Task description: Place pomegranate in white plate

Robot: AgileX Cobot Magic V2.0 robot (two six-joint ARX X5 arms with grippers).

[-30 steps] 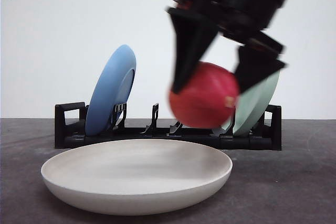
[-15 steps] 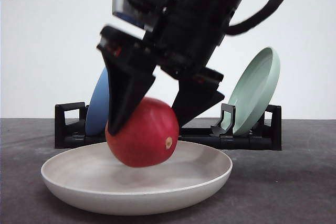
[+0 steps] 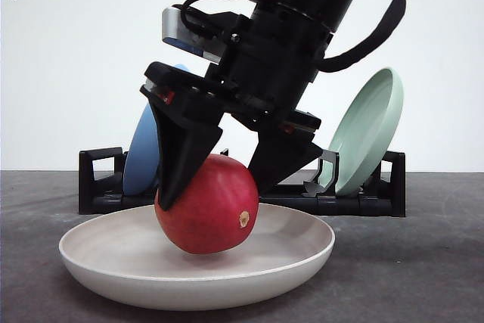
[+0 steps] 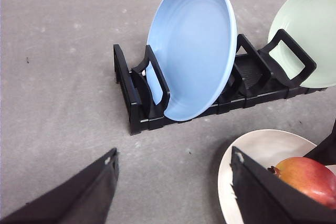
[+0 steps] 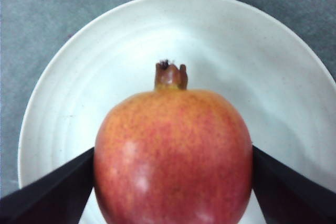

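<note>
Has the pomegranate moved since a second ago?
Yes. The pomegranate, held in the right pincer, has gone left and down from in front of the black rack to just over the white plate.

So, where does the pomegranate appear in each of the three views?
Front view: pomegranate low at centre, between the right gripper fingers, over the white plate.
Left wrist view: lower right corner, partly behind a black finger.
Right wrist view: lower centre, crown pointing up.
Shared landmark: the white plate beneath it.
</note>
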